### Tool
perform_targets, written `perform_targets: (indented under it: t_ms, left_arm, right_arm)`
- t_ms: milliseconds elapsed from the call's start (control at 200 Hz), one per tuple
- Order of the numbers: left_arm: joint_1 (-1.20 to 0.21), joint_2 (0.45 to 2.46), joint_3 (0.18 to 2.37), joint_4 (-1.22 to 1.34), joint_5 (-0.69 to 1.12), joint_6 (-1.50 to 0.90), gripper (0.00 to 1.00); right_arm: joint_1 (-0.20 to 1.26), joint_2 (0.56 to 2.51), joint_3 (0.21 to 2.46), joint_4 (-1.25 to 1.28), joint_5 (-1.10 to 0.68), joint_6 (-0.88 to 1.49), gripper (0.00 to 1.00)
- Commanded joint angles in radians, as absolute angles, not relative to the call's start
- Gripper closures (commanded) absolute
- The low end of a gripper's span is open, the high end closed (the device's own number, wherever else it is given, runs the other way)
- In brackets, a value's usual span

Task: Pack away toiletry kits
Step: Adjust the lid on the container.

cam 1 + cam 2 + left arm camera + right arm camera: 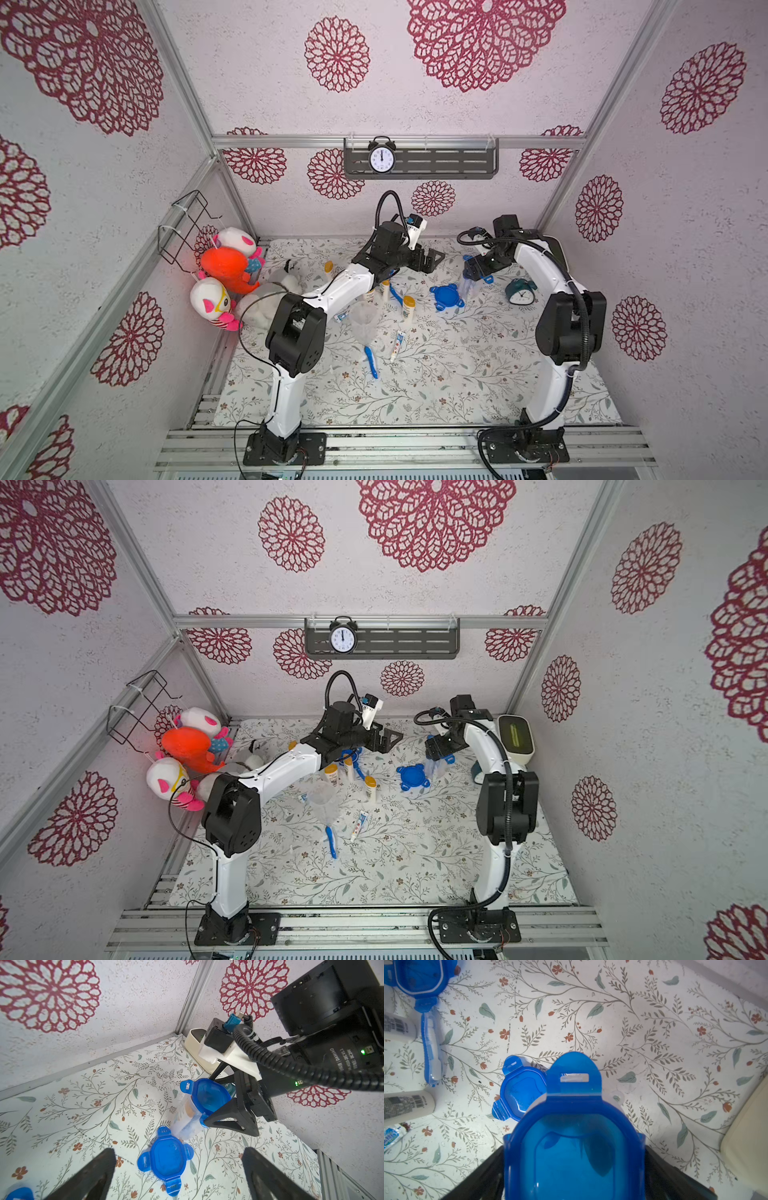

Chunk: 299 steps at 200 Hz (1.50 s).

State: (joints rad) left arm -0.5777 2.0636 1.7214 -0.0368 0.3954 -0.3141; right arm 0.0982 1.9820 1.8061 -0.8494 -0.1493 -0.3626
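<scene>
My right gripper (574, 1167) is closing on the blue four-tab lid of a clear lidded jar (187, 1118), a finger at each side of it; in both top views the jar (467, 286) stands at the back right. A loose blue lid (446, 297) lies just left of it. My left gripper (178, 1167) hangs open above that lid (166, 1159), holding nothing. An empty clear jar (365, 322) stands mid-mat. Near it lie a blue toothbrush (371, 361), a toothpaste tube (397, 345) and an orange-capped white bottle (408, 307). More bottles (384, 289) sit partly hidden under the left arm.
A teal alarm clock (519, 291) stands right of the lidded jar. A cream device (515, 737) sits in the back right corner. Plush toys (228, 270) pile up at the left wall under a wire basket (187, 224). Another clock (381, 156) sits on the wall shelf.
</scene>
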Motion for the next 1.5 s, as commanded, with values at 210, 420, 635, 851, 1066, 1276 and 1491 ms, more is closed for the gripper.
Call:
perform_targets:
  t_ms: [210,420,635,851,1066,1276,1491]
  left_arm:
    - [-0.574,2.078,1.745,-0.047,0.402,-0.306,0.01]
    - [-0.574,2.076,1.741,-0.043,0.400,-0.310,0.01]
    - [-0.578,2.076,1.740,-0.041,0.403,-0.314,0.01]
    - [-0.579,2.075,1.739,-0.038,0.402,-0.315,0.01]
    - [-0.578,2.073,1.739,-0.038,0.402,-0.316,0.01]
    - [-0.578,2.077,1.739,-0.038,0.404,-0.313,0.01]
    - [-0.578,2.082,1.742,-0.037,0.403,-0.314,0.01]
  right_arm:
    - [0.094,1.988,1.759,-0.866,-0.199,-0.327,0.34]
    - [0.104,1.961,1.757,-0.851,-0.160,-0.314,0.09]
    - [0.107,1.903,1.766,-0.802,-0.196,-0.293,0.01]
    - [0.107,1.855,1.789,-0.765,-0.245,-0.261,0.01]
    - [0.107,1.843,1.795,-0.765,-0.200,-0.258,0.01]
    - [0.107,1.873,1.806,-0.801,-0.143,-0.286,0.01]
    - [0.110,1.923,1.839,-0.838,-0.141,-0.301,0.01]
